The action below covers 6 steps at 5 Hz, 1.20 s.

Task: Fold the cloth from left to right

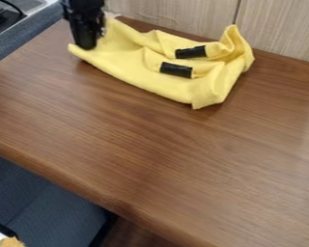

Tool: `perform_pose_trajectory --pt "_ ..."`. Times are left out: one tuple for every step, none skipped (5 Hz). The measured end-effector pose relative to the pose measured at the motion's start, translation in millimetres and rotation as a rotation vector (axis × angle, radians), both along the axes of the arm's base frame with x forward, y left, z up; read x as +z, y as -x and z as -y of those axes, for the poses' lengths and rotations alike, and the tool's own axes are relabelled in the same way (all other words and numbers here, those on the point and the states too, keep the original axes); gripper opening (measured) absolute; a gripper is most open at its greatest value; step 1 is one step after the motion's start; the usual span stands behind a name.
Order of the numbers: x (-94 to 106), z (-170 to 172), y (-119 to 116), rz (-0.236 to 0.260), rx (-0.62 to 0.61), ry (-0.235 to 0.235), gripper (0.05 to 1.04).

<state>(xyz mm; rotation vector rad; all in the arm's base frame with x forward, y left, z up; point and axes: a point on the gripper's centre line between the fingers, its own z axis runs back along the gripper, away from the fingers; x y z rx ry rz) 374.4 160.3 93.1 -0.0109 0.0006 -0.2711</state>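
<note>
The black gripper [89,42] hangs down at the upper left, over the left end of the yellow cloth [131,67]. Its tip meets the cloth near the left corner; whether it grips the fabric cannot be made out. The cloth lies rumpled at the back of the wooden table, with raised folds along its middle and a peak at its right end. Two black strips, one behind the other, lie across its folds near the middle.
The brown table [157,159] runs to a front edge at the lower left. A pale wood-grain panel [176,17] stands right behind the cloth. Dark blue seating [41,207] is below the table's edge, and a grey surface with dark equipment is at the upper left.
</note>
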Motion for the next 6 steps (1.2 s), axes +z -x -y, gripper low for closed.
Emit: perform_pose_trajectory --pt "24.7 4 0 0.053 -0.005 0.003 0.078" --pt "38.5 26 -2 0.07 -0.053 0.045 0.078" --pt "54.9 78 -13 0.118 -0.177 0.08 0.078" --pt "54.2 129 -20 0.119 -0.29 0.115 0.078" --pt "42.5 170 -17 0.09 -0.36 0.108 0.078" --pt "27.6 199 -12 0.076 -0.396 0.088 0.078"
